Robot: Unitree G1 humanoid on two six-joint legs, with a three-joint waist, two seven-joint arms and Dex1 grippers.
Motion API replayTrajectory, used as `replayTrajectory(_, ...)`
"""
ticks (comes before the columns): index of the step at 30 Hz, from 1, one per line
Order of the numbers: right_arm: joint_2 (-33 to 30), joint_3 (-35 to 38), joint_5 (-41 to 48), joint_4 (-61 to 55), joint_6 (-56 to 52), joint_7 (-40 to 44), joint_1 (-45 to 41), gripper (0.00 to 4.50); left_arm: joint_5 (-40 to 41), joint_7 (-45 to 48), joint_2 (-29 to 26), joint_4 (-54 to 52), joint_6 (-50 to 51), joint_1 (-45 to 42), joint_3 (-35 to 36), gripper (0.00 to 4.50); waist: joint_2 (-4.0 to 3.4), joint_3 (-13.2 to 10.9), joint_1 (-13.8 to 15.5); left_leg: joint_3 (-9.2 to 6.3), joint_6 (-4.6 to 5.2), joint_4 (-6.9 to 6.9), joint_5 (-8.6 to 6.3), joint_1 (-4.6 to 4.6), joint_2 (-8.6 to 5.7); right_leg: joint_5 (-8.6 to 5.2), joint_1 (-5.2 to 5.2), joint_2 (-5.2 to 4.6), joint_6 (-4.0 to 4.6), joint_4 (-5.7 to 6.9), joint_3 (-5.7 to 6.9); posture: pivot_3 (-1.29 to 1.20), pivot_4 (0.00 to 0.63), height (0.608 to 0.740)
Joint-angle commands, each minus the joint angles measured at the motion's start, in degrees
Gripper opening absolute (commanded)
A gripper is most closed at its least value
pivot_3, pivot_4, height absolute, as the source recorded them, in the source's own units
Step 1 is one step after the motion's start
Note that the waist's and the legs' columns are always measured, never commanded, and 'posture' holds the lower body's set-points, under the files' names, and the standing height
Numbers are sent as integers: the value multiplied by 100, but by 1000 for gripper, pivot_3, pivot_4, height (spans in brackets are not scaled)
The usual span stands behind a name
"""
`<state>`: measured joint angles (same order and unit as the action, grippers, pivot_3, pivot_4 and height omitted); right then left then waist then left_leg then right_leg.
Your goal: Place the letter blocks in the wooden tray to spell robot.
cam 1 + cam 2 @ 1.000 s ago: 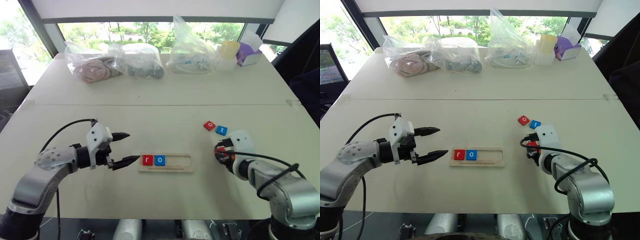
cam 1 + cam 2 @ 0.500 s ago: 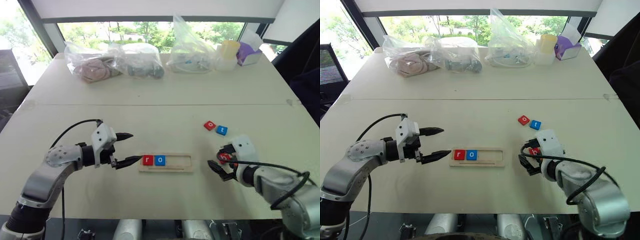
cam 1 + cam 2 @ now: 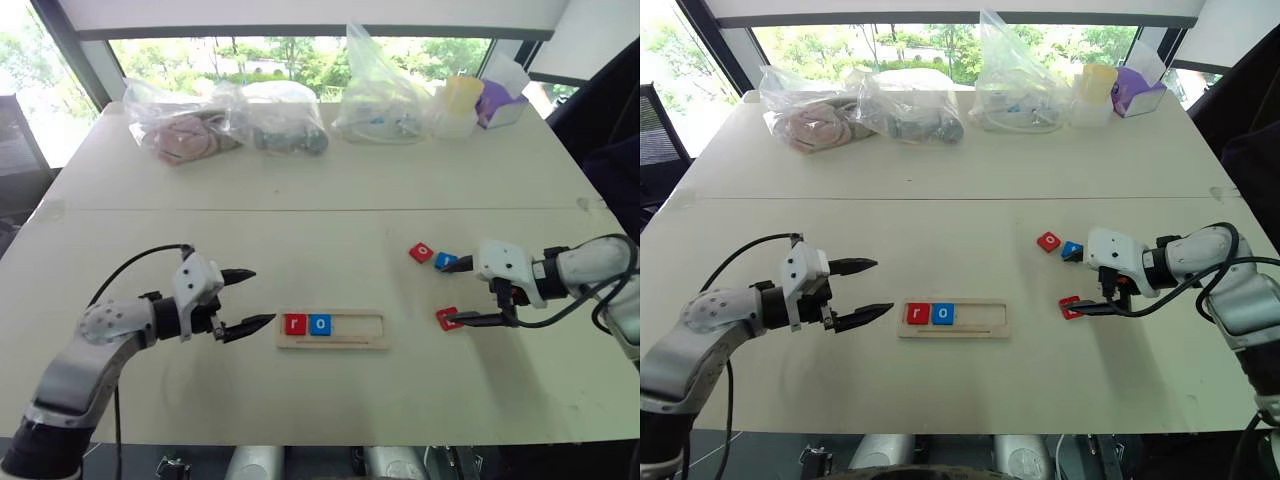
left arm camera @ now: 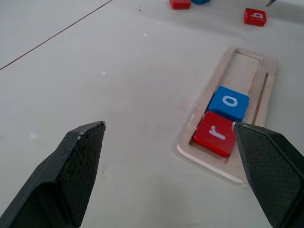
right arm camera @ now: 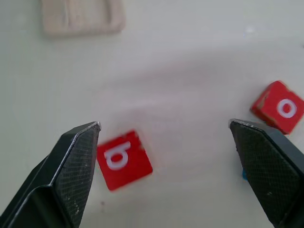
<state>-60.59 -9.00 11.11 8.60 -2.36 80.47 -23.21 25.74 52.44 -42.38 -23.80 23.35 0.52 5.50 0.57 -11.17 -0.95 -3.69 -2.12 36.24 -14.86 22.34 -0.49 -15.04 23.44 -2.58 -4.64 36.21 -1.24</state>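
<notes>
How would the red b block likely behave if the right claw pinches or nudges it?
The red b block looks stiff and flat, so it likely slides on the smooth table rather than rolling or tipping. Being small and thin, it is probably light and may skid sideways.

Left gripper (image 3: 243,299) hangs low, fingers spread wide, pointing right; right gripper (image 3: 466,293) gapes too, pointing left.

Tray (image 3: 360,341) with r, o; b loose (image 3: 447,318)
</notes>
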Motion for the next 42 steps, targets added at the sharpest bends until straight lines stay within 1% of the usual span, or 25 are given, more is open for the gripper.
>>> replayTrajectory(1,100,-123,-165,497,701,507,-246,4444,164,-63,-107,-419,55,172,333,4500,0,0,27,-1,0,2,0,0,0,0,-1,-1,1,1,-1,0,150,740)
replayTrajectory(6,272,-236,-368,1138,1105,674,-460,4444,271,-90,-199,-660,162,397,521,4500,-2,-1,24,6,-1,6,0,-1,-1,1,-2,-5,3,2,-8,0,150,740)
replayTrajectory(11,277,-294,-598,1302,1424,667,-316,4444,291,-101,-259,-690,191,432,590,4500,-3,0,27,8,-2,9,1,-2,-1,4,-3,-4,8,4,-11,0,150,740)
replayTrajectory(15,335,-231,-529,1290,1404,614,-206,4444,266,-107,-288,-661,193,391,582,4500,-1,1,33,8,-2,11,1,-7,-1,4,-9,-4,8,4,-11,0,150,740)
replayTrajectory(16,351,-217,-509,1253,1386,595,-174,3921,262,-112,-290,-651,194,375,576,4500,-1,1,35,8,-2,12,1,-7,-1,4,-10,-4,8,4,-11,0,150,740)
replayTrajectory(17,365,-207,-492,1204,1365,588,-138,3575,259,-114,-292,-637,195,355,570,4500,0,2,32,8,-2,14,1,-7,-1,4,-11,-4,8,4,-11,0,150,740)
replayTrajectory(19,389,-174,-430,1064,1304,581,-36,2532,254,-120,-291,-621,196,331,556,4500,0,2,30,8,-2,19,1,-11,-1,6,-17,-4,9,4,-11,0,150,740)
replayTrajectory(22,396,-97,-306,761,1118,553,123,1144,256,-135,-288,-613,212,303,536,4500,0,2,21,8,-2,31,1,-17,0,5,-28,-3,21,6,-12,0,150,740)
replayTrajectory(26,501,79,-28,-25,562,274,248,1121,273,-146,-280,-601,239,278,517,4500,0,2,16,9,-2,40,1,-20,2,7,-28,0,22,19,-15,0,150,740)
replayTrajectory(31,675,101,413,-1360,-769,-55,230,1121,329,-99,-271,-682,272,335,475,4500,-4,-1,27,8,-2,68,1,-16,6,7,-15,3,23,57,-19,0,150,740)
replayTrajectory(34,969,-173,425,-2098,-1663,-514,143,1121,362,-40,-280,-763,274,389,429,4500,0,1,32,7,-2,84,1,-15,6,5,-16,2,26,71,-18,0,150,740)
replayTrajectory(36,1236,-462,204,-2350,-2121,-846,2,1121,307,16,-298,-797,205,401,377,4500,0,1,31,6,-2,90,1,-15,6,4,-16,2,27,76,-18,0,150,740)
replayTrajectory(39,1377,-766,-5,-2562,-2472,-1015,-114,1121,266,66,-304,-832,155,406,348,4500,0,1,39,7,-2,90,1,-14,6,4,-10,1,27,80,-20,0,150,740)
replayTrajectory(42,1743,-1158,-229,-2641,-2484,-1223,-311,1121,281,47,-274,-909,141,465,366,4500,1,1,31,7,-2,89,1,-2,5,4,-1,0,26,77,-19,0,150,740)
